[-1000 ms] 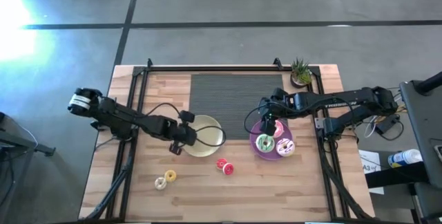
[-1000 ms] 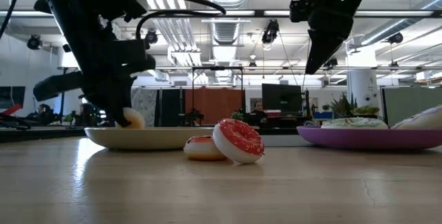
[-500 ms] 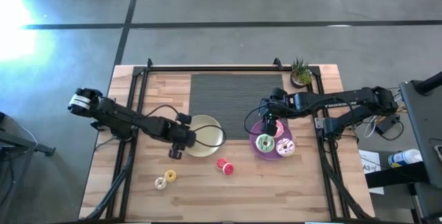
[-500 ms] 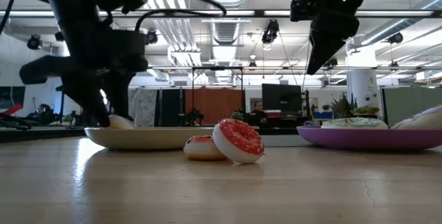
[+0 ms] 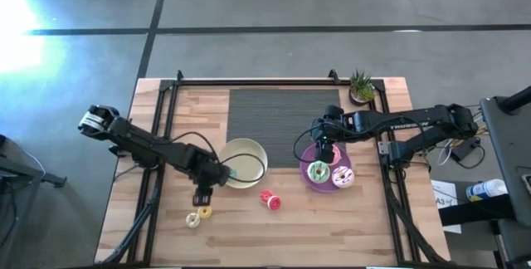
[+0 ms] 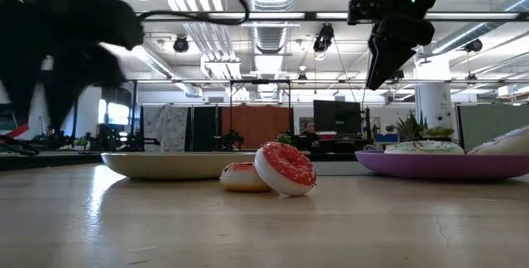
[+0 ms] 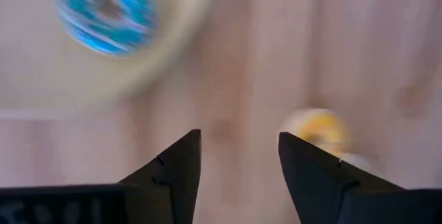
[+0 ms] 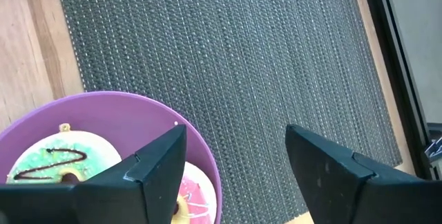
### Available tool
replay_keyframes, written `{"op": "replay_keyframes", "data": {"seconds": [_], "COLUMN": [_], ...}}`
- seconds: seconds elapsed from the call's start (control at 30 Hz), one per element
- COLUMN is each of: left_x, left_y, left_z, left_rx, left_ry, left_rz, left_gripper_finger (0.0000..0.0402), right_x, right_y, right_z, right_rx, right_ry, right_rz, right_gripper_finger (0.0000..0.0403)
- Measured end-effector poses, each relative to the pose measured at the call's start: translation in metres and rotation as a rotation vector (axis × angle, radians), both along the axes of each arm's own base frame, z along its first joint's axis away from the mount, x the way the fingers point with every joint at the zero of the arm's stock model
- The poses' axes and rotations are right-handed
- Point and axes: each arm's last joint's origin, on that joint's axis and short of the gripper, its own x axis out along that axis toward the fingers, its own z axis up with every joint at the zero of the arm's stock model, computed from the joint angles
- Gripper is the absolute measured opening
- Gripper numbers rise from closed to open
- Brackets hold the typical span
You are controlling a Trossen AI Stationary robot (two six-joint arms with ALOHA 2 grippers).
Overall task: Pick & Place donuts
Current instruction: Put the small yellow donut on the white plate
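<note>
Left gripper [image 5: 202,196] partly open and empty, over bare wood at the pale-yellow plate's [image 5: 249,154] seven o'clock edge, yellow donut [image 7: 316,128] just ahead, teal donut [image 7: 105,14] on that plate, right gripper [image 5: 323,146] apart, empty, over the purple plate's [image 8: 138,106] eleven o'clock rim, two donuts [image 5: 269,198] between the plates.

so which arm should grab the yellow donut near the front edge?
Left. Its hand is open, empty and just behind the yellow donut, which shows past its fingers in the left wrist view. The right hand hangs over the purple plate, across the table.

Eight donuts [image 5: 318,170], two plates [image 5: 258,154], one plant [image 5: 360,86].
</note>
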Motion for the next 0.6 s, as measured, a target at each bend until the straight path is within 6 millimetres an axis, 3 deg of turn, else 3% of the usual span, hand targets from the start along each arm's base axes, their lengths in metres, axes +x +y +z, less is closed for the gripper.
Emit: {"op": "replay_keyframes", "data": {"seconds": [0.13,0.37,0.6], "left_x": [-0.007,-0.025,-0.027], "left_y": [-0.018,-0.046,-0.048], "left_z": [-0.008,-0.023,-0.029], "left_rx": [-0.118,-0.161,-0.092], "left_ry": [0.069,0.111,0.043], "left_rz": [0.118,0.214,0.29], "left_gripper_finger": [0.0168,0.0167,0.0167], "right_x": [0.001,0.002,0.004], "right_y": [0.0,0.0,0.0], "right_z": [0.0,-0.001,-0.001], "right_rx": [-0.001,-0.006,-0.008], "right_ry": [-0.01,-0.03,-0.046], "right_rz": [0.001,0.006,0.009], "right_gripper_finger": [0.0235,0.0237,0.0237]}}
